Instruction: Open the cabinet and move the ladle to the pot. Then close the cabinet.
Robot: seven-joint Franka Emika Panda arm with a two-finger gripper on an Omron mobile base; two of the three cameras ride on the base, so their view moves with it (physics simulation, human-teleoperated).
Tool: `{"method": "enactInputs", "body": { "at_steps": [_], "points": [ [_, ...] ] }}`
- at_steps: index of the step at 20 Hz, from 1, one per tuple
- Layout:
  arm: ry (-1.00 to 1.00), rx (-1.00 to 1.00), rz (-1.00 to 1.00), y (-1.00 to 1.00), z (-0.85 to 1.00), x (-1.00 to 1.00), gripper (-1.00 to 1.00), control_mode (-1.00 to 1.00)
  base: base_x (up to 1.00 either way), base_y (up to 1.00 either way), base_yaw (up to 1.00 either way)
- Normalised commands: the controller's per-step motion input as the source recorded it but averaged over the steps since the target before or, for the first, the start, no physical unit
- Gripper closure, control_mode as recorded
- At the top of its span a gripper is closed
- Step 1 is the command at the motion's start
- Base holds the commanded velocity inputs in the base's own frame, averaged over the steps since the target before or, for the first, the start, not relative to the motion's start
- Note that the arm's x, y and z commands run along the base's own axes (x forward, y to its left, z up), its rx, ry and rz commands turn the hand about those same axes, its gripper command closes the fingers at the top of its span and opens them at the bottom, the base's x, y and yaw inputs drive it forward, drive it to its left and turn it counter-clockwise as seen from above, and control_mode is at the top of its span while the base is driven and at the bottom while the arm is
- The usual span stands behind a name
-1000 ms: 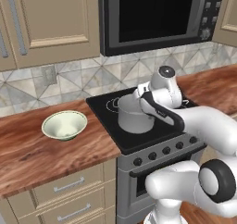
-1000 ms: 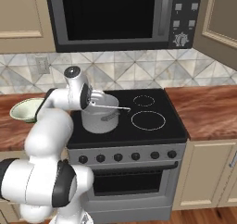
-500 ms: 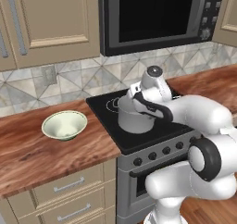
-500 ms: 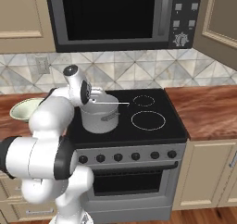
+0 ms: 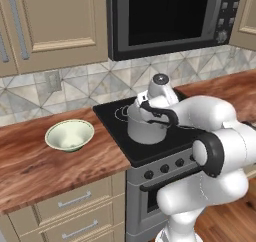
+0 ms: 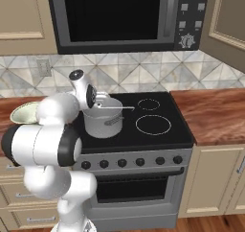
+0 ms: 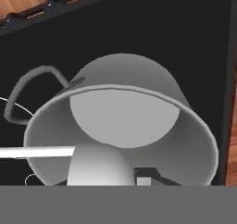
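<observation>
Silvery ladle (image 7: 92,165) pinched between narrowly parted fingers (image 7: 144,177); above pot (image 7: 125,126).

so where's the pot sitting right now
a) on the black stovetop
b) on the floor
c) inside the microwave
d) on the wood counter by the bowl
a, the pot stands on the black stovetop, left of the two ringed burners in the right base view.
</observation>
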Motion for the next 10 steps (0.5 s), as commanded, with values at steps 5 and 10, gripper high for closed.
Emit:
{"method": "enactInputs", "body": {
  "at_steps": [5,10],
  "points": [
    [0.02,0.00,0.00,0.00,-0.16,0.31,1.00,-1.00,0.00,0.00,0.00],
    [0.03,0.00,0.00,0.00,-0.17,0.27,1.00,-1.00,0.00,0.00,0.00]
  ]
}}
